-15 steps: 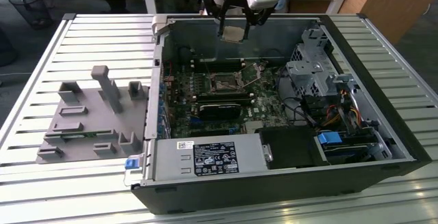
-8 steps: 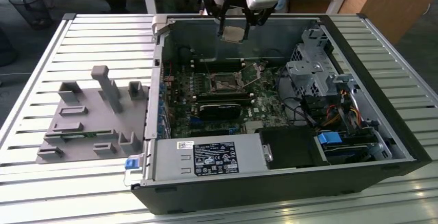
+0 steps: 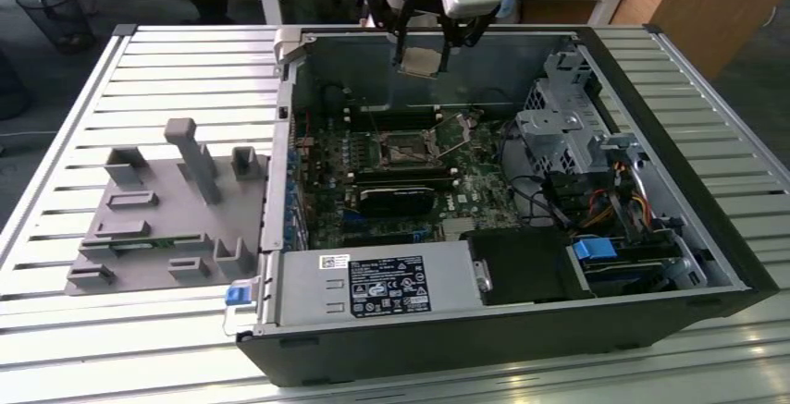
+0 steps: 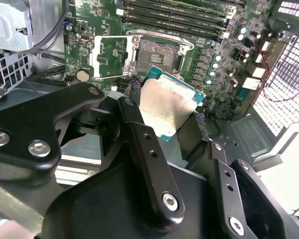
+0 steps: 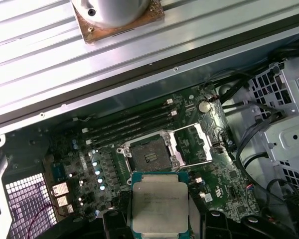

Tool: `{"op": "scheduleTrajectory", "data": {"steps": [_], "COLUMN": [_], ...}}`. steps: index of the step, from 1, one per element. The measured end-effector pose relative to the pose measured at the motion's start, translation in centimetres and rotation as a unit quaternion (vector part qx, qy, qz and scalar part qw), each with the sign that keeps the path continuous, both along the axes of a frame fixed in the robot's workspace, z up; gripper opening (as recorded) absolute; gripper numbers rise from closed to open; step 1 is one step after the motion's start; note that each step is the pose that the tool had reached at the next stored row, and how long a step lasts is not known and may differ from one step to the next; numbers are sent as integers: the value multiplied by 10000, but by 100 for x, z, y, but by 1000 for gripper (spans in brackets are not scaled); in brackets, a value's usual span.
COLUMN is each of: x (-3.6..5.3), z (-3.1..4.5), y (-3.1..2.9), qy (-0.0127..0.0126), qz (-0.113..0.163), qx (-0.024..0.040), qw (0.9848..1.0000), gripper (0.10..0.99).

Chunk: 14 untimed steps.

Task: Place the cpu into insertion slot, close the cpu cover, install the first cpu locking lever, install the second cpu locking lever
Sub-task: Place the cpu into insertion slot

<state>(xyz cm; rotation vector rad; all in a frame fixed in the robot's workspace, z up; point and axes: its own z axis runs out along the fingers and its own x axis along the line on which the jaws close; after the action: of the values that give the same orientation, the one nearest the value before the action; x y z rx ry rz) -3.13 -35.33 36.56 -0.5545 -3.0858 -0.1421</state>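
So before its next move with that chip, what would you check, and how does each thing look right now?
1. Grip: the gripper is shut on two opposite edges of the cpu: ok.
2. The slot is empty and its pin field is bare: ok.
3. The cover is swung open, off the slot: ok.
4. The cpu is seated in the slot: not ok. It hangs above the board.
5. The cpu's corners match the slot's: cannot tell.
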Motion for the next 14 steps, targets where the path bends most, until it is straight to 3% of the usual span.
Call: {"op": "scheduleTrajectory", "data": {"steps": [7, 14], "x": [0, 0], "z": [-5, -12], "y": [0, 5], "qy": [-1, 0], "qz": [-147, -547], "qx": [-1, -4], "qw": [9999, 9985], "gripper": [541, 541]}}
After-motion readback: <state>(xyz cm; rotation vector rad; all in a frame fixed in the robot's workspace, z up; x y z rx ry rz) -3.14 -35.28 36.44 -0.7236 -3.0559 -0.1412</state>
